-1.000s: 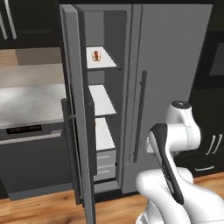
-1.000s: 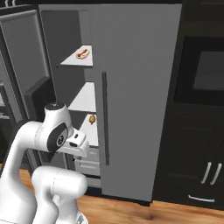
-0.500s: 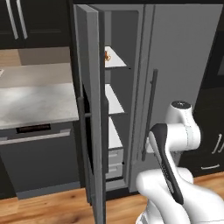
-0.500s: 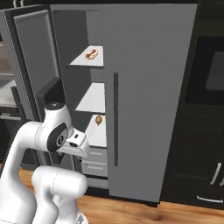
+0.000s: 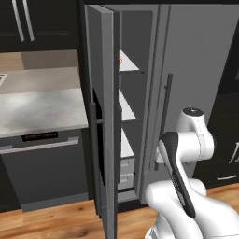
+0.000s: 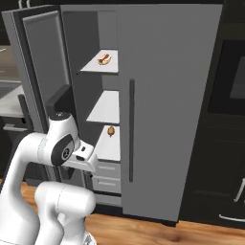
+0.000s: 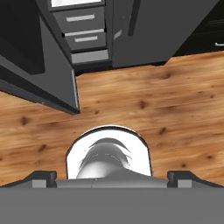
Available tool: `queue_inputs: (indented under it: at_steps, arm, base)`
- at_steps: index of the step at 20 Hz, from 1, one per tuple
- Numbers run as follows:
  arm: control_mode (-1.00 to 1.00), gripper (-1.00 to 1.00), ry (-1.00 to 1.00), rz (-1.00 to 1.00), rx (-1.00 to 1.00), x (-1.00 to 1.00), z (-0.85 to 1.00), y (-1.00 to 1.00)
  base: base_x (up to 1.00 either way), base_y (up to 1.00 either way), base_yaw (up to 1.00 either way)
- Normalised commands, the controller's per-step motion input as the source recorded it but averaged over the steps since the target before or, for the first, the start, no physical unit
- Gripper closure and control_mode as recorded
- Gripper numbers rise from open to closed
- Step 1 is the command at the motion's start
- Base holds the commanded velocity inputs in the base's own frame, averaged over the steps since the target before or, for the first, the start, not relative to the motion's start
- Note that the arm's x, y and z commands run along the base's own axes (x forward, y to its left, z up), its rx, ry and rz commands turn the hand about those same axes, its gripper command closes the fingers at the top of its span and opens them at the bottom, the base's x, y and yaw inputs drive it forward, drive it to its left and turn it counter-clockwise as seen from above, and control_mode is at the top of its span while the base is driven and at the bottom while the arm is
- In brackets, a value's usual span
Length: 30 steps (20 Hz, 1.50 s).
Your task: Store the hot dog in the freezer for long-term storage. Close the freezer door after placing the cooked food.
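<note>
**Hot dog on the top shelf, freezer door wide open**

The hot dog (image 6: pixel 105 59) lies on the top white shelf (image 6: pixel 100 67) of the freezer (image 6: pixel 103 110), near the shelf's middle and apart from the walls. Two shelves below it sits a tiny orange-brown item (image 6: pixel 111 131), which is no part of the job. So the placing looks done, and what is left, as I judge it, is the freezer door (image 5: pixel 105 121), which stands swung out toward the robot, edge-on in the left base view.

The bun would be light and soft and would crush under a hard squeeze, with the sausage liable to slide out; if it needed moving, a gentle pinch across its middle would be best. The door is the opposite: stiff, tall and hinged, so it probably wants a steady push on its outer face, well away from the hinge, or a pull at its dark bar handle (image 5: pixel 94 135).

The claw's state I cannot tell: the hand view looks down at the wood floor (image 7: pixel 175 100) and the lower freezer drawers (image 7: pixel 83 30), and the fingertips are not clear there. In the base views the arm is folded close to the body. The door's dispenser panel faces away and is hidden. The grey bench (image 5: pixel 37 105) to the left is cut off by the frame.
</note>
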Motion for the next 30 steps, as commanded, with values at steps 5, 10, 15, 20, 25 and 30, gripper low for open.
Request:
queue_inputs:
  at_steps: [5, 10, 15, 20, 25, 30]
  arm:
    - [1.0, -1.0, 0.0, 0.0, 0.0, 0.0, 0.0, 0.0]
    - [1.0, -1.0, 0.0, 0.0, 0.0, 0.0, 0.0, 0.0]
    - [1.0, -1.0, 0.0, 0.0, 0.0, 0.0, 0.0, 0.0]
    - [1.0, -1.0, 0.0, 0.0, 0.0, 0.0, 0.0, 0.0]
    - [-1.0, -1.0, 0.0, 0.0, 0.0, -0.08, 0.0, 0.12]
    - [-1.0, -1.0, -0.1, -0.17, 0.0, -0.04, 0.0, 0.57]
  base:
    - [-0.28, 0.16, 0.0]
    - [-0.35, 0.1, 0.0]
    - [-0.27, 0.11, 0.0]
    - [-0.05, 0.1, 0.0]
    - [0.0, 0.0, 0.0]
    - [0.0, 0.0, 0.0]
